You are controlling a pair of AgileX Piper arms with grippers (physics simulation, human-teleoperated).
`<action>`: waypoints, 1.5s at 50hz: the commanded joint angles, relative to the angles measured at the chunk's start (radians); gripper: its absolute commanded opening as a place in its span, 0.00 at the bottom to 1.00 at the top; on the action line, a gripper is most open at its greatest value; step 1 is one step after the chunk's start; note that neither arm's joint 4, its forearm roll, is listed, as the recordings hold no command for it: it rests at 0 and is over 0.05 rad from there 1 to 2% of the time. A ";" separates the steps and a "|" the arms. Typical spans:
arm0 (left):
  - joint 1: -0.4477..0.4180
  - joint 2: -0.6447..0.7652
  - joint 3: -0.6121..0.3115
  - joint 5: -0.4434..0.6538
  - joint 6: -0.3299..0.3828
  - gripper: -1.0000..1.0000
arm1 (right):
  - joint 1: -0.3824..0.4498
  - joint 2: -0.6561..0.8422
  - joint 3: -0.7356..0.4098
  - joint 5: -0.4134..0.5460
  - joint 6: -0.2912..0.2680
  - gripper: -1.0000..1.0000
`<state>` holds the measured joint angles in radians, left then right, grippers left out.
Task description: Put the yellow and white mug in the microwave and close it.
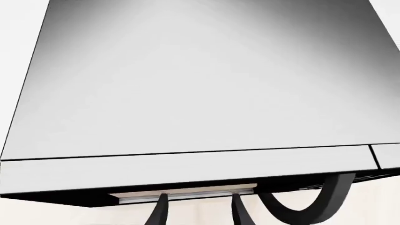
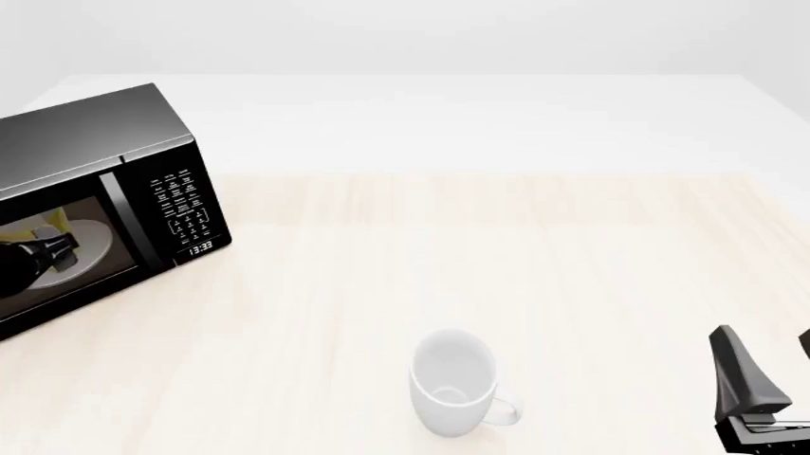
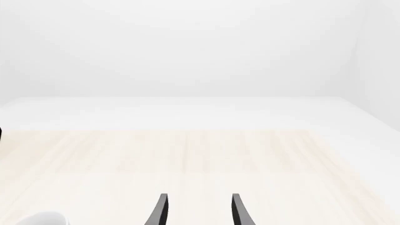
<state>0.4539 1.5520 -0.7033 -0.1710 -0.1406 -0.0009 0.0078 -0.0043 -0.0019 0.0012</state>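
Observation:
The black microwave (image 2: 114,142) stands at the table's far left, and its dark glass door (image 2: 76,275) lies flush with the keypad panel (image 2: 184,210). Through the glass I see the white turntable plate (image 2: 89,248) and a bit of the yellow and white mug (image 2: 51,224) on it. A dark shape at the door is my left gripper (image 2: 28,261). In the left wrist view the left gripper (image 1: 198,199) is close against the microwave (image 1: 200,84), fingers apart and empty. My right gripper (image 2: 765,370) is open and empty at the near right; it also shows in the right wrist view (image 3: 198,206).
A larger all-white mug (image 2: 453,384) stands upright at the near middle of the table, left of the right gripper; its rim shows in the right wrist view (image 3: 40,219). The light wooden table (image 2: 506,246) reaches to a white far edge.

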 commanded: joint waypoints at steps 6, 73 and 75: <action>0.004 -0.075 0.067 -0.002 -0.002 1.00 | 0.000 0.000 0.000 0.000 0.000 1.00; 0.054 -0.482 0.202 0.161 0.008 1.00 | 0.000 0.000 0.000 0.000 0.000 1.00; 0.054 -0.488 0.203 0.165 0.008 1.00 | 0.000 0.000 0.000 0.000 0.000 1.00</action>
<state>0.5091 1.1013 -0.5150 -0.0301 -0.1320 -0.0009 0.0077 -0.0043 -0.0020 0.0011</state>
